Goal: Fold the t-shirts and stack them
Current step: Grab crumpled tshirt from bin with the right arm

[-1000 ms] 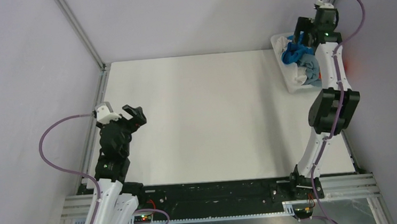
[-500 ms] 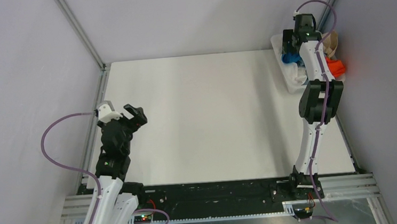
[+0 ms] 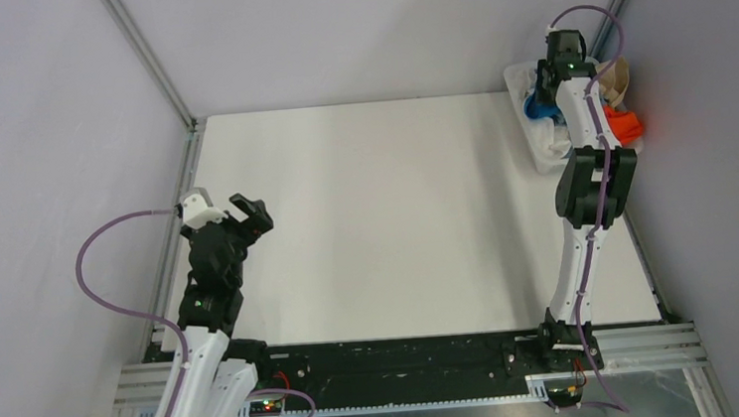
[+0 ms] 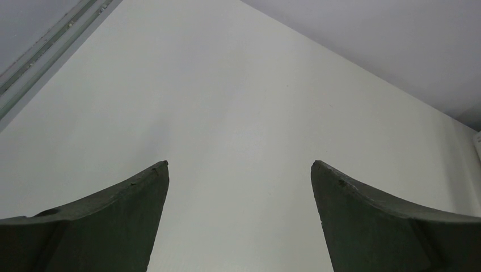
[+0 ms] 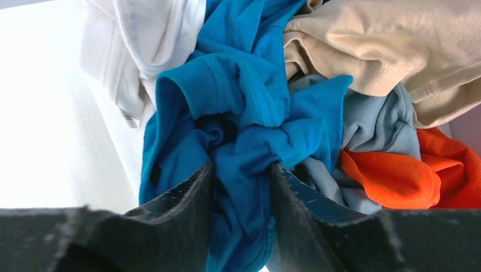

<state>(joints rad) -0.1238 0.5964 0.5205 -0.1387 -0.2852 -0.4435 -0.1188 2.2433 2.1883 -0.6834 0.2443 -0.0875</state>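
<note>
- A vivid cerulean blue soft-cloth t-shirt (image 5: 238, 107) lies bunched on top of the pile in a white plastic lattice basket (image 3: 545, 162) at the far right corner of the white bench (image 3: 387, 227).
- The right hand (image 5: 241, 170) is closed narrowly on a twisted wad of that blue shirt, so the cloth sits directly between its fingers and spills both above and below them.
- The shirt is too crumpled to show a long axis. A stitched edge curls just above the fingers, but collar or sleeve cannot be told, nor which way the hem points.
- Packed round it are a white cotton t-shirt (image 5: 142, 39) to the bench side, a tan one (image 5: 374, 45) above right, a dusty grey-blue one (image 5: 374, 124) touching its right flank, and an orange one (image 5: 408, 170) beyond that.
- The right arm is plainly the nearer. The left hand (image 4: 239, 170) hangs over the near left of the bench, well apart, fingers spread wide and holding nothing.
- The next move likely calls for lifting the shirt out towards the bare bench on the robot's left, where neighbouring shirts could drag along.
</note>
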